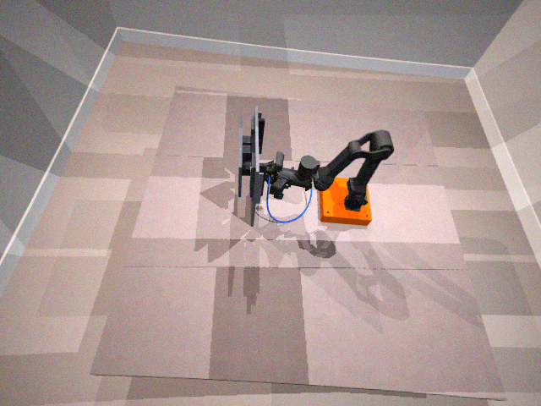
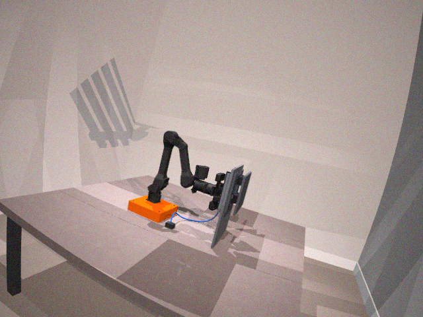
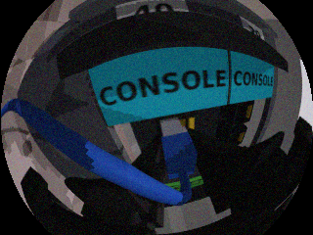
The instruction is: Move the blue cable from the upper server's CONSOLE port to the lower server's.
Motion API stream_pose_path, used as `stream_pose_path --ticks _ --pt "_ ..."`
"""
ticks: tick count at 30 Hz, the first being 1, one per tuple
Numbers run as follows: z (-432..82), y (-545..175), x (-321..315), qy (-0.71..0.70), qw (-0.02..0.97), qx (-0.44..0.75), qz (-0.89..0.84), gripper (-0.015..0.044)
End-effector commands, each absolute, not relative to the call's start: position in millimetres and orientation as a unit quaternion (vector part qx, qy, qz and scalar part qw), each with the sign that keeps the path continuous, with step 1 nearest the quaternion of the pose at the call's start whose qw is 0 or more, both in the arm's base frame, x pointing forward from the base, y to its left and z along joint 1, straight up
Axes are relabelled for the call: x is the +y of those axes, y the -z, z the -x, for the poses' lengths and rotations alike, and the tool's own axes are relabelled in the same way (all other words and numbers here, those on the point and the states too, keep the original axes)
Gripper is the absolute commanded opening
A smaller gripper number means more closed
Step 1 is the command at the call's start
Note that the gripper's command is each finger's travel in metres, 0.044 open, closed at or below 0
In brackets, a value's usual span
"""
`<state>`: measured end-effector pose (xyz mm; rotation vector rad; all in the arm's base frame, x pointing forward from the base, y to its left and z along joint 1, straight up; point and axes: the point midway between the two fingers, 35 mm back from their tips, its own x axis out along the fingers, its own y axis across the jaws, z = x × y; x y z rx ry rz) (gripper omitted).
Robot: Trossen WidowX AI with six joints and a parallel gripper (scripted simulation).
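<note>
The blue plug (image 3: 179,151) is between the dark fingers of my gripper (image 3: 174,136) (image 1: 265,167), which is shut on it. In the wrist view the plug's front end is under the large teal CONSOLE label (image 3: 161,85), at the port opening. Whether it is fully seated, and which server this is, I cannot tell. The blue cable (image 3: 122,178) (image 1: 284,221) (image 2: 201,221) bends off to the left in the wrist view and hangs in a loop below the arm. The upright server panel (image 1: 253,214) (image 2: 222,218) hides the fingertips in the exterior view.
A second CONSOLE label (image 3: 252,79) is to the right in the wrist view, with dark ports below it. The arm stands on an orange base (image 1: 345,214) (image 2: 147,209). A small black block (image 2: 170,225) at the cable's other end is beside the base.
</note>
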<state>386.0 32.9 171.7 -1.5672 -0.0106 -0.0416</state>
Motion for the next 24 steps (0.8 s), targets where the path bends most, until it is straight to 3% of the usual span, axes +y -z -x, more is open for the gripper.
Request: stream_pose_path --ticks 1,17,24 --pt "-387.7 -174.8 33.7 0.021 0.708 -0.01 0.705 0.0" --pt "-389.1 -174.9 34.0 0.022 0.708 -0.01 0.705 0.0" --pt "-387.4 -171.5 33.2 0.019 0.708 -0.005 0.706 0.0184"
